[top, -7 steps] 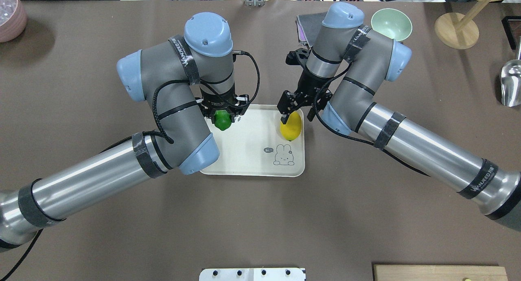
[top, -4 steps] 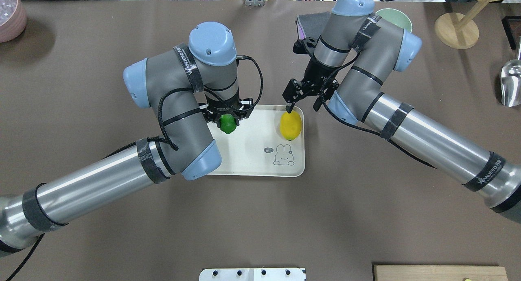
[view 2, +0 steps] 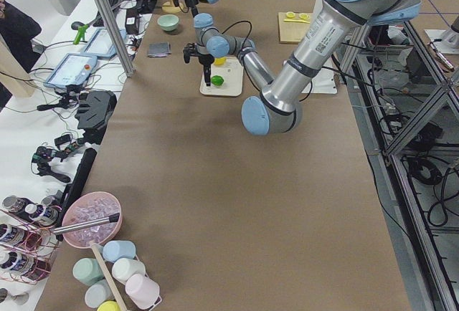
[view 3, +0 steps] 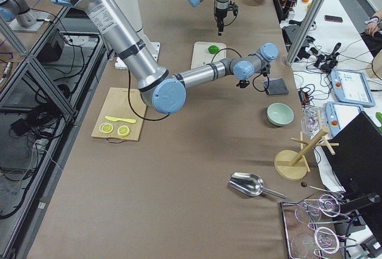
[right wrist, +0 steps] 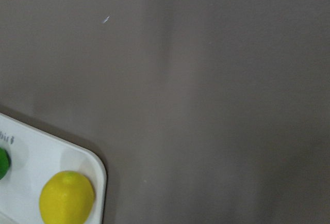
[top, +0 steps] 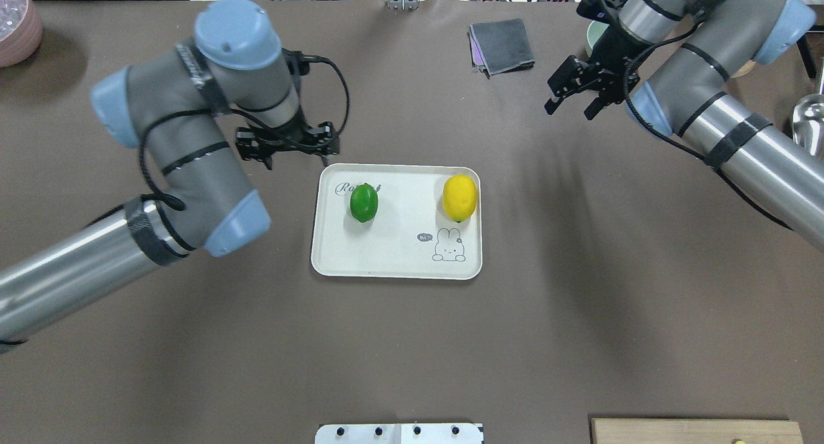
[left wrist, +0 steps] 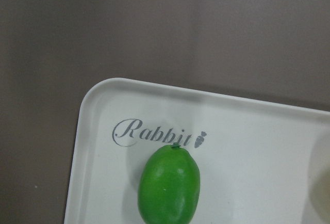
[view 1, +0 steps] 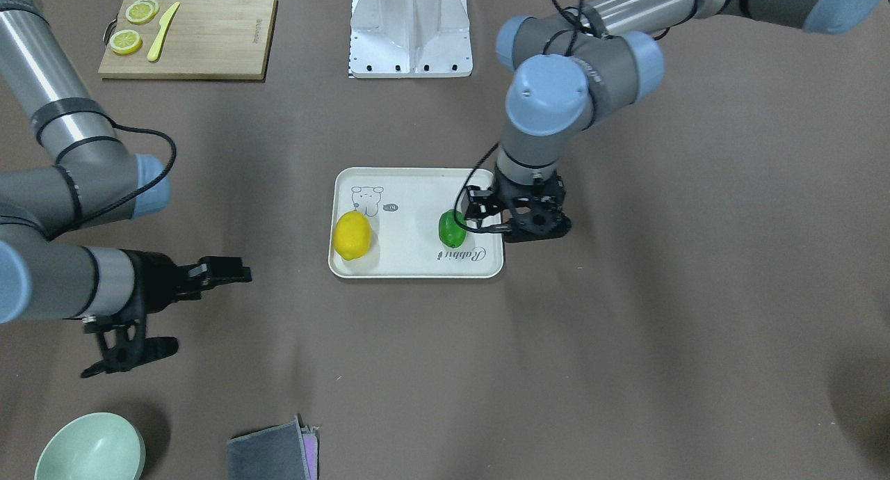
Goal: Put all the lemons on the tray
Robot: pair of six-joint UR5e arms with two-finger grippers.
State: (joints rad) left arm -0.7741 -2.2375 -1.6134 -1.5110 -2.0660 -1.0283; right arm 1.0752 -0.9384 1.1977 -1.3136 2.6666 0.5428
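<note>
The off-white tray lies mid-table. The green lemon rests on its left part by the "Rabbit" script, and the yellow lemon on its right part above the drawing. Both also show in the front view: green lemon, yellow lemon. My left gripper is open and empty, just past the tray's far left corner. My right gripper is open and empty, raised well to the tray's far right. The left wrist view shows the green lemon. The right wrist view shows the yellow lemon.
A folded grey cloth and a pale green bowl lie at the far side. A wooden stand and a metal scoop are at the far right. A cutting board with lemon slices is near the robot's base.
My left gripper has let go of the green lemon and drawn back off the tray to its far left. My right gripper has moved up and far right, away from the yellow lemon.
</note>
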